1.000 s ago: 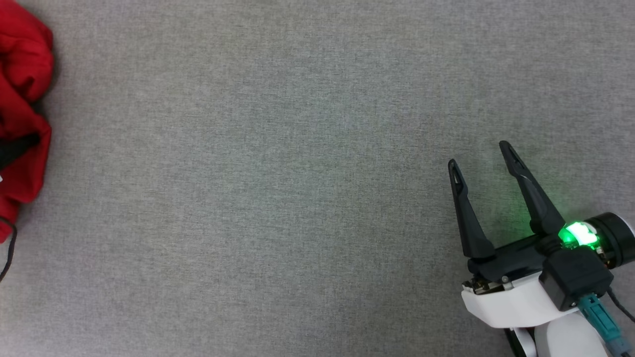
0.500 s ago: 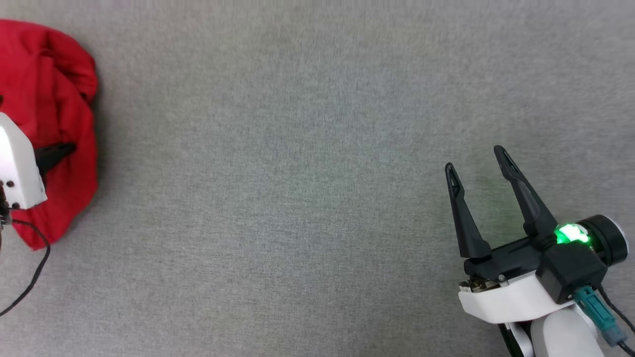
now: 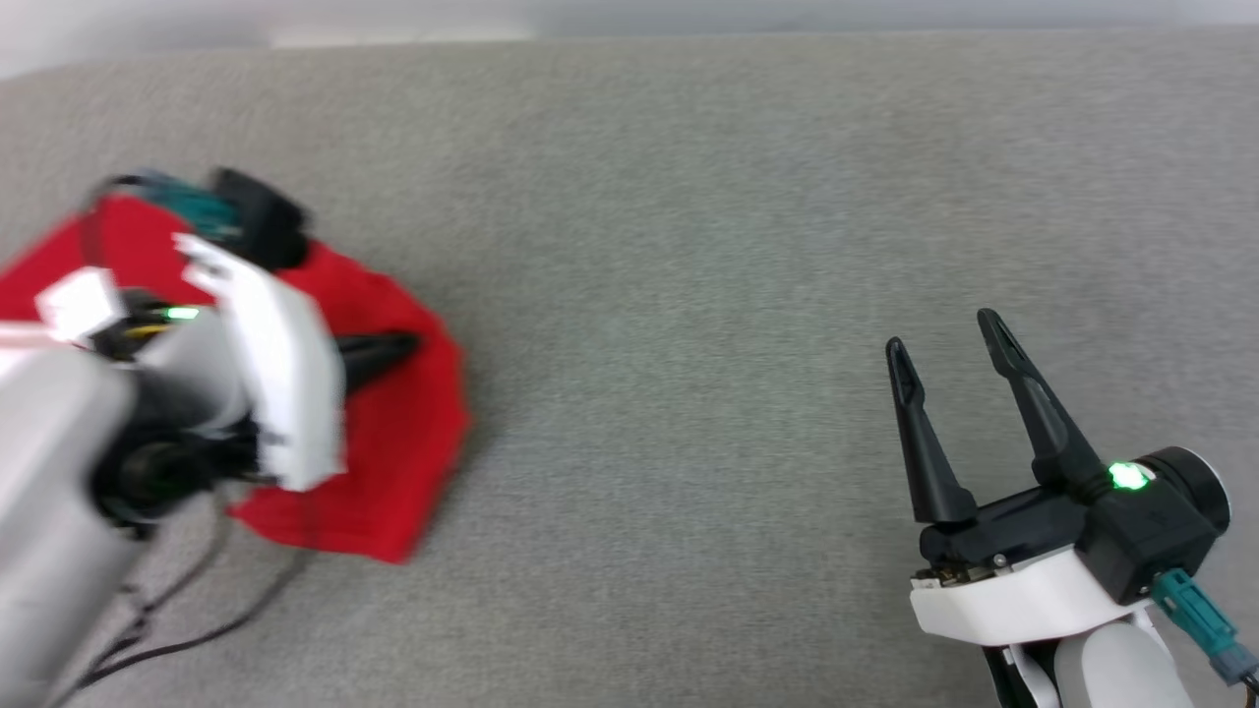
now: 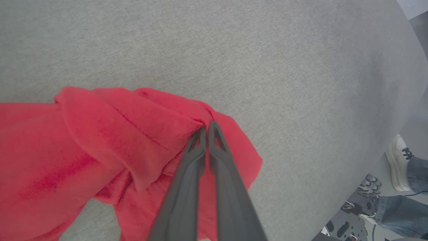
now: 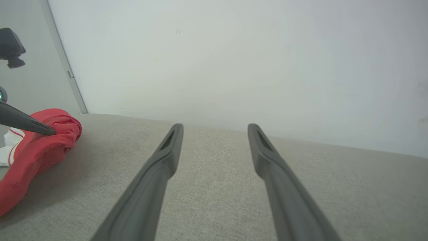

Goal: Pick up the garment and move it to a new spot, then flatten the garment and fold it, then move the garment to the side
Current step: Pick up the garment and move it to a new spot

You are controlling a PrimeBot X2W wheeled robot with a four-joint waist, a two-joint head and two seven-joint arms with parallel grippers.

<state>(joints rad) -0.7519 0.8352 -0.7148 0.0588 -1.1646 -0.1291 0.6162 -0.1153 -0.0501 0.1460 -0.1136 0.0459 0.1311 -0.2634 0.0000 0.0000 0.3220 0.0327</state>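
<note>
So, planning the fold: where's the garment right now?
At the head view's left, the garment lies bunched on the grey surface, pinched by the left gripper.

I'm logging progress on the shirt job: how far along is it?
Done: the left gripper has its jaws shut on a fold of the shirt. In hand: the pick-up and move; the shirt is bunched, mostly lying on the grey surface. Left: flattening, folding, moving it aside. The right gripper is open, holding nothing.
</note>
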